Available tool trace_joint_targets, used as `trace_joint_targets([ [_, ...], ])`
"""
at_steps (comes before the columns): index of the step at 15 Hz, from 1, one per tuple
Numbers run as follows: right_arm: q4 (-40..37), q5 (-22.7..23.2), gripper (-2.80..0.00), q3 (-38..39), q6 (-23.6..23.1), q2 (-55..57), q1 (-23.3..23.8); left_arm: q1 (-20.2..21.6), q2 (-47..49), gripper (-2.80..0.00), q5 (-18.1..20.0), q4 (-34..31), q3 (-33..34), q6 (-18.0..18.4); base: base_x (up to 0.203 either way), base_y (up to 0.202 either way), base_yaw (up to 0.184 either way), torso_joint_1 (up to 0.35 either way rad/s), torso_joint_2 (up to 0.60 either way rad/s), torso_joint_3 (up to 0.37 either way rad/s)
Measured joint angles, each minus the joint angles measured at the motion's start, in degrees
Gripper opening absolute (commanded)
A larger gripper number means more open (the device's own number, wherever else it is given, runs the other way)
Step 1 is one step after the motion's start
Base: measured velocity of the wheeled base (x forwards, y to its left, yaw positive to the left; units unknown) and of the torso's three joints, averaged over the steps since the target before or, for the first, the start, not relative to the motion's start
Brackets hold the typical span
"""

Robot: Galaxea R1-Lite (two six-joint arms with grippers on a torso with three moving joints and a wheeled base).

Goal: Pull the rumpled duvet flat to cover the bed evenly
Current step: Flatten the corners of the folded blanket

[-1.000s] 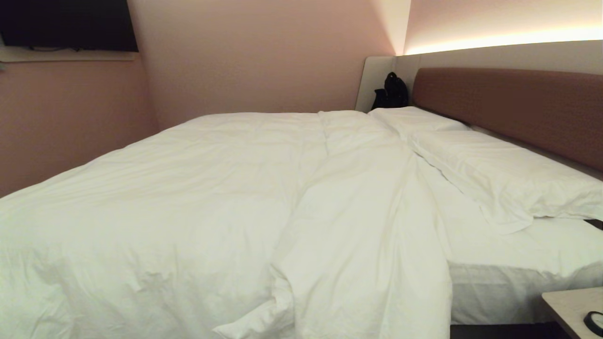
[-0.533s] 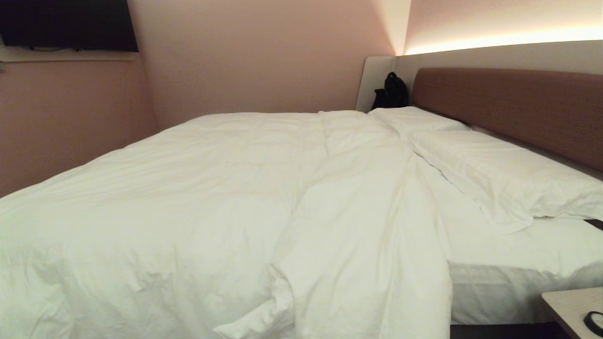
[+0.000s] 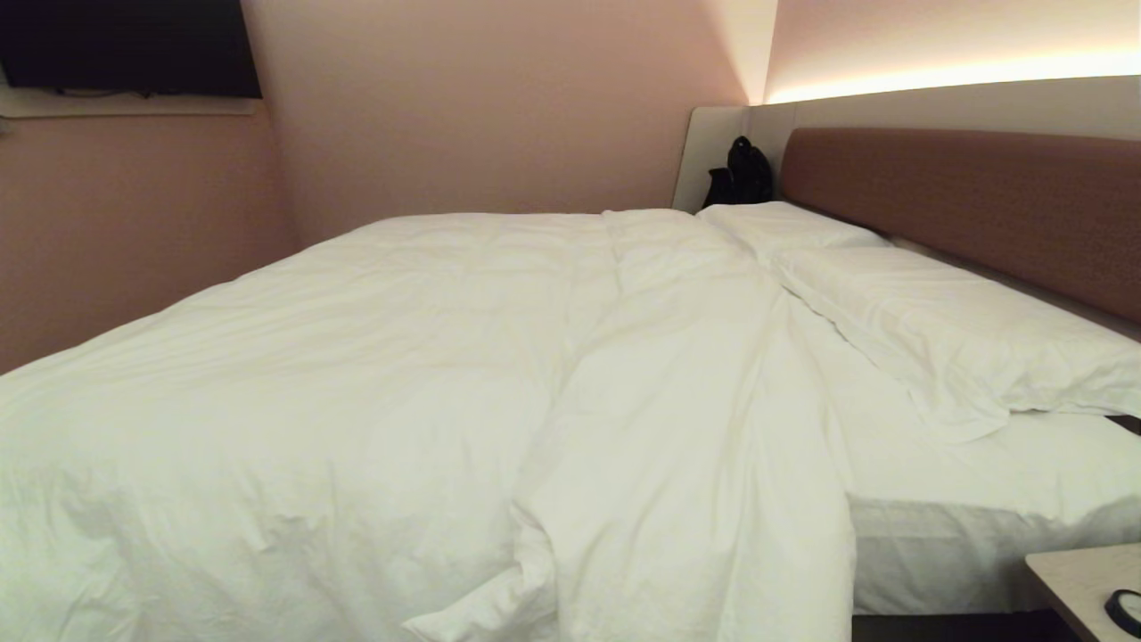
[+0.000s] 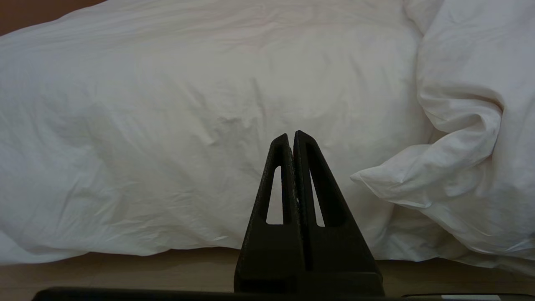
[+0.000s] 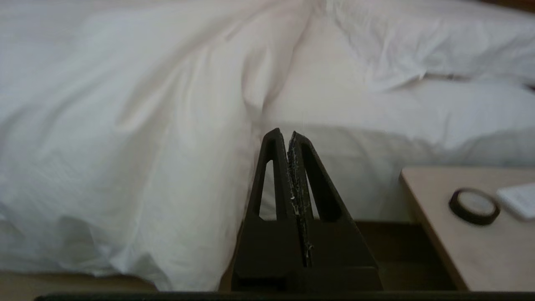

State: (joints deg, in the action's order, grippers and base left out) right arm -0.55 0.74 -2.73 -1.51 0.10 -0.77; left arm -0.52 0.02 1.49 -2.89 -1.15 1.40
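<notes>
1. You are facing the side of the wide low bed (image 3: 980,499) with its white sheeted mattress and reddish-brown padded headboard (image 3: 972,205) on your right.
2. The thick, puffy white duvet (image 3: 374,374) lies over the left and middle of the bed and hangs down its near side to the floor. Its right edge runs in a bunched ridge from the near side up toward the pillows, and one corner is folded over low on the near side.
3. To the right of that ridge the thin white fitted sheet (image 3: 1007,464) is bare, with two flat white pillows (image 3: 954,330) lying along the headboard.
4. Your left gripper (image 4: 291,136) sits low in front of the hanging duvet, clear of it, fingers pressed together with nothing between them.
5. Your right gripper (image 5: 284,134) sits low near the duvet's right edge, apart from the cloth, fingers likewise closed on nothing.
6. A pale wooden bedside counter (image 5: 443,246) stands at your right, carrying a small round black-rimmed object (image 5: 474,205).
7. A black bag (image 3: 740,174) rests in the far corner beside the headboard.
</notes>
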Motion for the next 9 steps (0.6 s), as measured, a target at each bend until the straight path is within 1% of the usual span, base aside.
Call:
trace_joint_targets([
  [2,-1.4,0.9,-2.80,-4.5,0.2,0.1,0.0,0.0,0.0,-2.80,0.0,0.0,0.0,0.0,0.000,0.000,0.000,0.000,0.00,0.000],
  [4,-3.9,2.9,-2.80,-8.9,0.2,1.0,0.0,0.0,0.0,-2.80,0.0,0.0,0.0,0.0,0.000,0.000,0.000,0.000,0.00,0.000],
  [6,-6.4,5.4,-2.80,-12.3,0.2,3.9,0.0,0.0,0.0,-2.80,0.0,0.0,0.0,0.0,0.000,0.000,0.000,0.000,0.00,0.000],
  [9,-7.3,7.8,-2.80,-16.8,0.3,10.8,-0.2,0.0,0.0,-2.80,0.0,0.0,0.0,0.0,0.000,0.000,0.000,0.000,0.00,0.000],
])
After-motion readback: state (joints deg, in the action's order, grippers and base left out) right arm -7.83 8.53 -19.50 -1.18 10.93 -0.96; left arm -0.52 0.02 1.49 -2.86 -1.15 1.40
